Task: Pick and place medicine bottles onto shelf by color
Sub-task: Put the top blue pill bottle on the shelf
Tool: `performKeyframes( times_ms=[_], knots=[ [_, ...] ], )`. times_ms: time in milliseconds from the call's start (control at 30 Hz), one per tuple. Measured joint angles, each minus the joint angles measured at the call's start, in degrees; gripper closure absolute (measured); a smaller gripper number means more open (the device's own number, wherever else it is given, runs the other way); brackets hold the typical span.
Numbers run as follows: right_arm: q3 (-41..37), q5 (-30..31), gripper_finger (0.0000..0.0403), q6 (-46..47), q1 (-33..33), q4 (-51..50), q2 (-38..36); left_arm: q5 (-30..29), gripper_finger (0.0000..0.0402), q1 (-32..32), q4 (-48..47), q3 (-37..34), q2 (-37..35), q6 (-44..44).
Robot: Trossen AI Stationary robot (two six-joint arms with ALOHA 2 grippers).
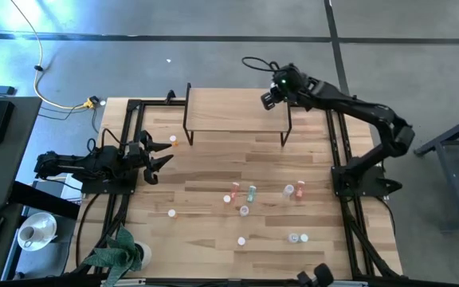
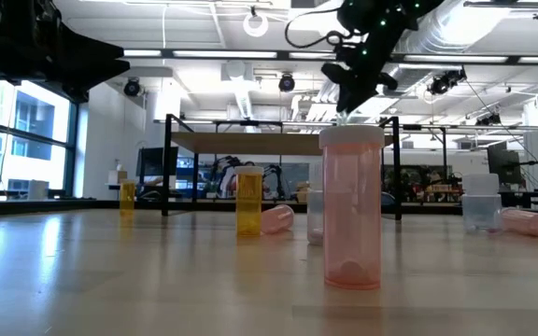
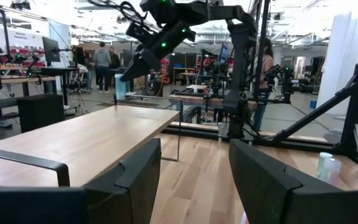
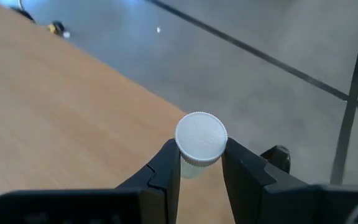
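Note:
The shelf (image 1: 237,112), a light-wood board on thin black legs, stands at the table's far side. My right gripper (image 1: 271,97) hovers over its far right corner, shut on a pale blue medicine bottle (image 3: 120,87) with a white cap (image 4: 201,137). Several more medicine bottles, some upright and some lying on their sides, are scattered on the table's near right part (image 1: 251,192). An orange one (image 1: 174,140) stands near the shelf's left legs. My left gripper (image 1: 162,151) waits open at the table's left side, holding nothing. My right gripper pinches the pale bottle just under its white cap (image 4: 191,163) between its two fingers (image 4: 166,168). The fingers slant down from the table's right side. The bottle stands roughly upright, cap up, lifted above the shelf board.
A tall pink bottle (image 2: 351,210) and an orange one (image 2: 248,201) stand close to the low camera. Black frame rails (image 1: 130,135) run along both table sides. A potted plant (image 1: 118,255) sits at the near left corner. People stand in the room beyond.

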Motion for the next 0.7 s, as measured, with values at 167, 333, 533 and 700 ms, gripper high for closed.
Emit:
performKeyframes(
  times_ms=[167,333,533,700],
  knots=[
    [0.19,-0.01,0.0316,1.40,0.23,-1.67,1.16,-1.83,0.0222,-0.02,-0.03,0.00,0.00,0.00],
    [0.20,1.16,0.0316,4.52,0.91,-3.81,1.30,-1.92,0.0222,0.00,-0.39,0.01,0.00,0.00],
    [0.21,0.92,0.0316,6.30,1.44,-3.79,1.48,-1.92,0.0222,-0.02,-0.39,0.00,0.00,0.00],
    [0.22,0.19,0.0316,7.34,1.47,-4.23,2.07,-1.92,0.0222,0.00,-0.39,0.00,0.00,0.00]
  ],
)
